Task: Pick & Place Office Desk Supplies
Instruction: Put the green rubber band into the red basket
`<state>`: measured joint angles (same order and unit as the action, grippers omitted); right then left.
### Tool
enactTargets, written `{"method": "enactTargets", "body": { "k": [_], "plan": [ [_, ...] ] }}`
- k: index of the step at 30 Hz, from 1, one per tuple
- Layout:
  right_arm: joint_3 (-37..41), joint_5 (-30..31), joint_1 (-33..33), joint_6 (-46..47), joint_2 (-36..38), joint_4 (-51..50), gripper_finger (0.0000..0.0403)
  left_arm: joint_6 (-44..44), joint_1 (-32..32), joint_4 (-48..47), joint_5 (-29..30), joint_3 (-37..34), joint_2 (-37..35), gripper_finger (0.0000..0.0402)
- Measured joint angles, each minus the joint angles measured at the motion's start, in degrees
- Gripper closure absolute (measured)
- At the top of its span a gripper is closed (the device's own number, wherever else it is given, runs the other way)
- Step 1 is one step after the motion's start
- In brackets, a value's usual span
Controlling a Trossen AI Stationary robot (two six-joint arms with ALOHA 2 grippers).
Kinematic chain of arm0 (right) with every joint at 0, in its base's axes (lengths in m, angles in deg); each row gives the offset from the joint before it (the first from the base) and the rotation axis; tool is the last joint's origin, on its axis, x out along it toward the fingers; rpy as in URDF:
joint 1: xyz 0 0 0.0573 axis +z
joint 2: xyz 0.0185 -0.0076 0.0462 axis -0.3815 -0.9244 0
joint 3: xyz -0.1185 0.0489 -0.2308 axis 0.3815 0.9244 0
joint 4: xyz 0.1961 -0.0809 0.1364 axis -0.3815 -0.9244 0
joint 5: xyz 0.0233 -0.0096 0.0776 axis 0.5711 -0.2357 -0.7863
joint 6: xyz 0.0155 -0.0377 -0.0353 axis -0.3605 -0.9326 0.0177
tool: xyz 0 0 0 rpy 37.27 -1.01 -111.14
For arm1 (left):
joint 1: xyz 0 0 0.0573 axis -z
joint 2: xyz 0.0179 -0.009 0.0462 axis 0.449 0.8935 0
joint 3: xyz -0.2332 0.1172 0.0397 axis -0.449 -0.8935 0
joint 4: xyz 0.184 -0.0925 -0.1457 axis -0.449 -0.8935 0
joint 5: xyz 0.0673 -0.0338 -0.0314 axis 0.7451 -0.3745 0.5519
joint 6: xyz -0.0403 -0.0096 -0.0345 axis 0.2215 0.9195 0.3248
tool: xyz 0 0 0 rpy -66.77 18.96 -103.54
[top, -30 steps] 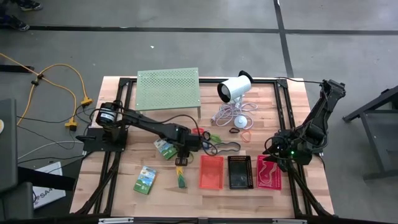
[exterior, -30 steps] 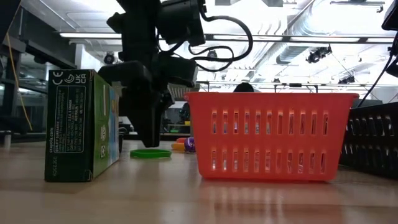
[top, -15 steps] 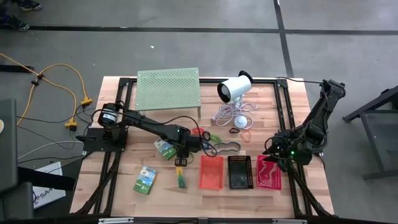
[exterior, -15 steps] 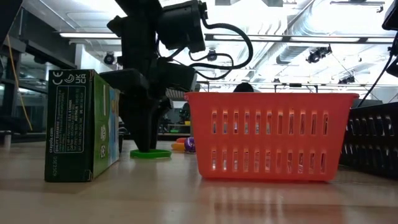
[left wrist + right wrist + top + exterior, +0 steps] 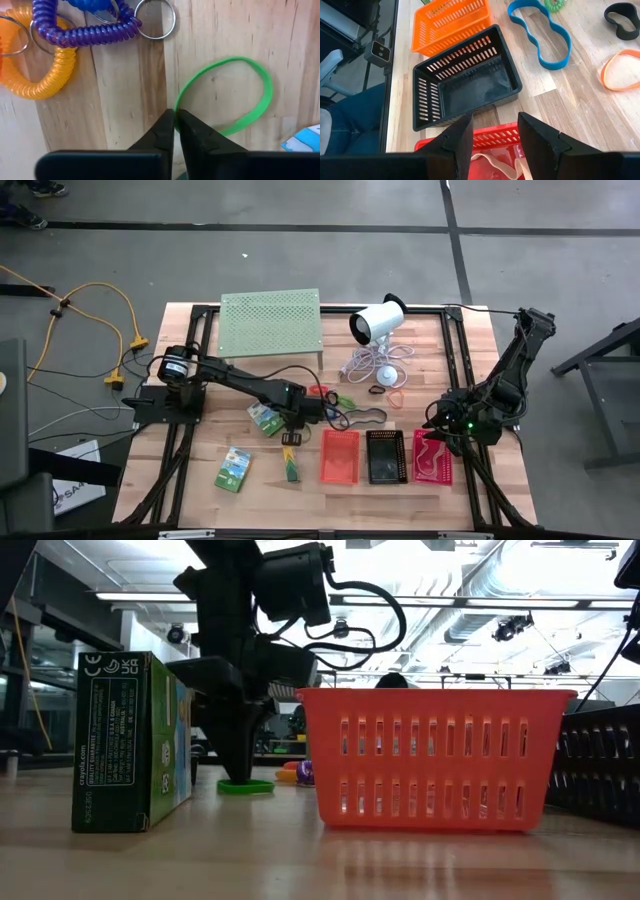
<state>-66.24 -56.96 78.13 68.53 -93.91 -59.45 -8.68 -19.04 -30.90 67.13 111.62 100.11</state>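
Observation:
A green rubber band (image 5: 250, 107) lies flat on the wooden table, and my left gripper (image 5: 175, 116) stands over its rim, shut on it. The low view shows the same gripper (image 5: 238, 775) reaching down to the band (image 5: 250, 786), behind an upright green pack (image 5: 135, 740). An orange coil loop (image 5: 47, 75) and a purple coil loop (image 5: 85, 31) lie just beyond. My right gripper (image 5: 495, 132) hangs open over the pink basket (image 5: 495, 139), touching nothing; a tan band (image 5: 487, 162) lies in that basket. My left gripper pinches the green rubber band's rim (image 5: 177, 104) between its two fingertips, at the side of the loop nearest the coil loops. The fingers come from above, pointing steeply down and lying across the strip. The band's other parts lie flat on the table.
The orange-red basket (image 5: 339, 455), black basket (image 5: 385, 456) and pink basket (image 5: 432, 457) stand in a row near the front. More green packs (image 5: 233, 469), a blue band (image 5: 540, 35) and an orange band (image 5: 620, 70) lie about. The perforated stand (image 5: 270, 323) and white device (image 5: 376, 323) are at the back.
My left gripper has come down to the table top at the green rubber band and closed its fingers on the band's rim. The band stays on the table. The right arm has kept still.

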Motion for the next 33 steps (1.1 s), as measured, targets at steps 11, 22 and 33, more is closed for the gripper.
{"method": "enactTargets", "body": {
  "k": [11,22,33],
  "plan": [
    [0.0,0.0,0.02,0.02,0.0,0.0,0.0259,-1.06,0.0,-0.5,-0.25,0.56,0.13,0.04],
    [0.0,0.01,0.02,-0.18,0.0,0.02,0.0259,-2.32,-0.46,0.53,-0.33,1.38,-6.57,0.0401],
    [0.0,0.02,0.0,-0.37,0.0,0.02,0.0259,-3.11,-2.32,5.14,3.34,1.4,-14.16,0.0401]
  ]
}}
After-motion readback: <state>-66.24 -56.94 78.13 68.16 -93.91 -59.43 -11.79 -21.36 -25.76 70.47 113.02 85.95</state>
